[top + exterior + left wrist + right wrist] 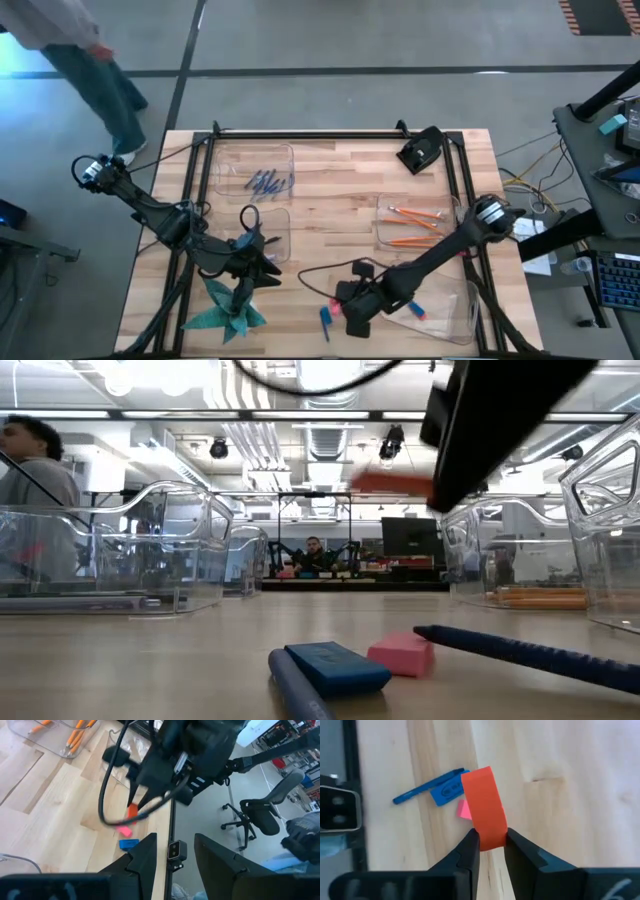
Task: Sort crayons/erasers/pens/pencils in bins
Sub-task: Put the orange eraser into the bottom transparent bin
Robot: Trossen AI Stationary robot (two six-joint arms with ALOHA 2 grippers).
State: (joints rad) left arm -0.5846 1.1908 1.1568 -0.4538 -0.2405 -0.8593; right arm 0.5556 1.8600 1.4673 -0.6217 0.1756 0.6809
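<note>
My right gripper (490,837) is shut on an orange-red eraser (485,802) above the table's near middle (352,315). Below it, a blue eraser (448,791), a pink eraser (464,810) and a thin blue stick (422,789) lie flat on the wood. Orange pencils (415,226) lie in the clear bin (382,232) at the right. Blue sticks (268,182) lie in the far left bin (222,170). My left gripper (174,845) hangs open, holding nothing, over the near left bin (283,222). My right gripper pinches the orange-red eraser by one end (490,834) between its two fingers (470,847). The rest of the block sticks out past the fingertips. The fingers slant down from the table's right side. The eraser (390,482) is lifted clear of the table.
A near right bin (462,318) holds small red and blue pieces (413,311). A teal folded shape (230,310) lies at the near left. A black device (420,150) sits at the far edge. A person (90,60) stands beyond the far left corner.
</note>
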